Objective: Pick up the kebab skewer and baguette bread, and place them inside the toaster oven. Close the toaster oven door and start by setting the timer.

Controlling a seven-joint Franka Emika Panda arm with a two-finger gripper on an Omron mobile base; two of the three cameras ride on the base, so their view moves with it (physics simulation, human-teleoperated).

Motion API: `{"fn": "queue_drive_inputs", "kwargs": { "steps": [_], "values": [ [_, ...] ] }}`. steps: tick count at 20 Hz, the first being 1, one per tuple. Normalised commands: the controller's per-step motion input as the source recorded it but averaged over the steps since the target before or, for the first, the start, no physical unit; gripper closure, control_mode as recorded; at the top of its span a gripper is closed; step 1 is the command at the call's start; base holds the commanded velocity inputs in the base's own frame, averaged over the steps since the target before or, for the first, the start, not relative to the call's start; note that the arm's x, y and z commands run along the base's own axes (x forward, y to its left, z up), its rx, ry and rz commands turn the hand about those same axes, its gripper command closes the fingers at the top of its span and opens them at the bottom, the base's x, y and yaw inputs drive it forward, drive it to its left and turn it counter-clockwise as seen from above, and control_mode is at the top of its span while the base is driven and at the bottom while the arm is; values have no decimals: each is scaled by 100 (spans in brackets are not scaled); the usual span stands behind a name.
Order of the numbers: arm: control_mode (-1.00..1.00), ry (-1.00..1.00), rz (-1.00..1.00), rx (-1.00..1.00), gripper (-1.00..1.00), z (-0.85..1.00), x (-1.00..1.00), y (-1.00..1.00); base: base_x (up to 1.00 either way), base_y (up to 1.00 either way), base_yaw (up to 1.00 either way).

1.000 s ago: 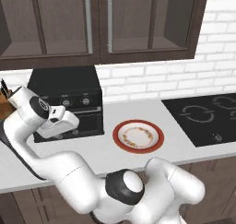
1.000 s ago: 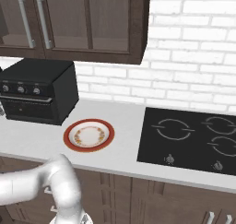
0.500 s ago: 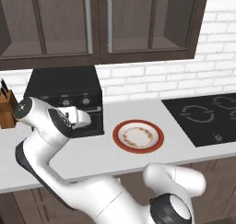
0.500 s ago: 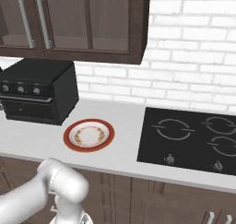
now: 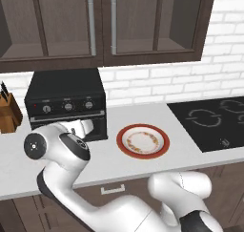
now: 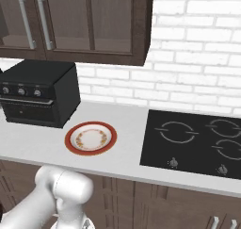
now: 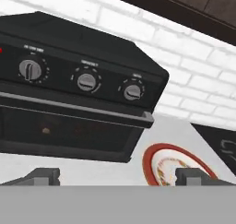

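The black toaster oven (image 5: 66,104) (image 6: 40,97) (image 7: 78,80) stands on the counter at the left. Its door (image 7: 69,131) (image 5: 71,125) is up and shut. Three silver-ringed knobs (image 7: 86,81) run in a row above the door. My gripper (image 7: 117,178) (image 5: 80,127) hangs just in front of the door's lower part. It is open, and its two fingertips (image 7: 44,176) stand wide apart with nothing between them. The kebab skewer and the baguette bread are hidden. A faint brown spot shows behind the door's dark window, too dim to name.
A red-rimmed plate (image 5: 143,141) (image 6: 91,137) (image 7: 152,159) lies bare on the counter to the right of the oven. A black cooktop (image 5: 214,121) (image 6: 197,138) is set into the counter further right. A knife block (image 5: 9,114) stands left of the oven. Dark wall cabinets (image 5: 100,23) hang above.
My hand has slid a little to the right across the oven's front, and the arm behind it has swung and refolded. The jaws have stayed open. The oven and plate have not moved.
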Motion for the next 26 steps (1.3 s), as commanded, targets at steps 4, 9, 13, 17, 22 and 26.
{"fn": "queue_drive_inputs", "kwargs": {
  "steps": [4, 9, 13, 17, 22, 26],
  "values": [
    [-100, -33, 0, 1, -100, 27, 0, 27, 0, 0, 0],
    [-100, -19, 0, 6, -100, 48, 0, 13, 0, 0, 0],
    [-100, -11, 0, 9, -100, 17, -1, 0, 0, 0, 0],
    [-100, -20, 4, 5, -100, 0, 0, 0, 0, 0, 0],
    [-100, -22, 2, 0, -100, 0, 0, 0, 0, 0, 0],
    [-100, -6, 0, 0, -100, 0, 0, 0, 0, 0, 0]
  ]
}}
